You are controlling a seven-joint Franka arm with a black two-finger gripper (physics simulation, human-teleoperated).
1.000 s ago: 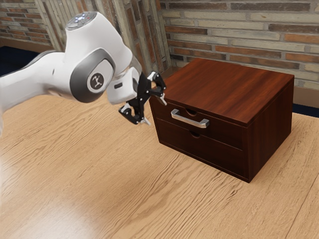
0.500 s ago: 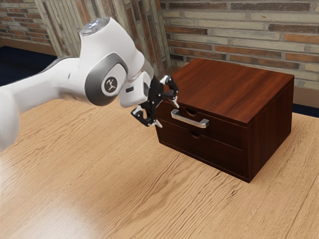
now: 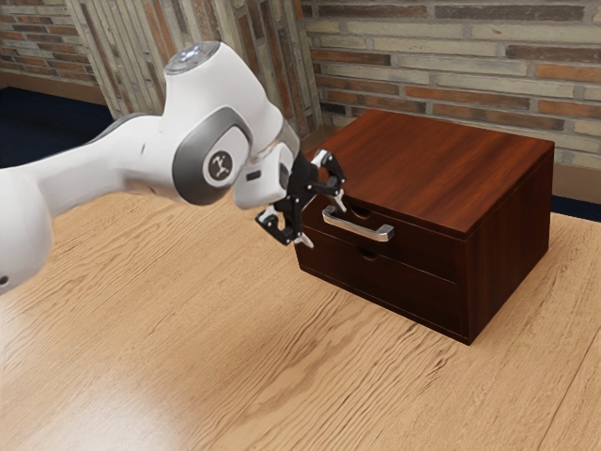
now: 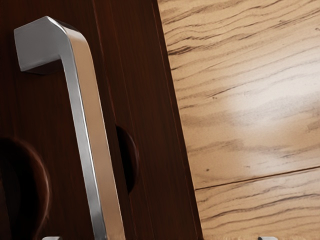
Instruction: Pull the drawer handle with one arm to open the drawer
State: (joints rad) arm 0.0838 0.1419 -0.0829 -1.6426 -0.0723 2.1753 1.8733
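A dark wooden cabinet (image 3: 441, 169) with two drawers stands on the table at the exterior view's right. Its upper drawer (image 3: 394, 240) looks flush with the front and carries a silver bar handle (image 3: 358, 224). My black gripper (image 3: 315, 209) is open, its fingers spread just left of the handle's near end, close to the cabinet's front corner and not touching the bar. In the wrist view the handle (image 4: 85, 135) runs long and bright across the dark drawer front (image 4: 145, 100), very near the hand.
The lower drawer (image 3: 376, 277) sits under the upper one. Light wooden table (image 3: 188, 357) spreads around the cabinet. A brick wall stands behind.
My arm has moved to the exterior view's right, bringing the open gripper from clear of the cabinet up to its front corner beside the handle. The drawer has not moved.
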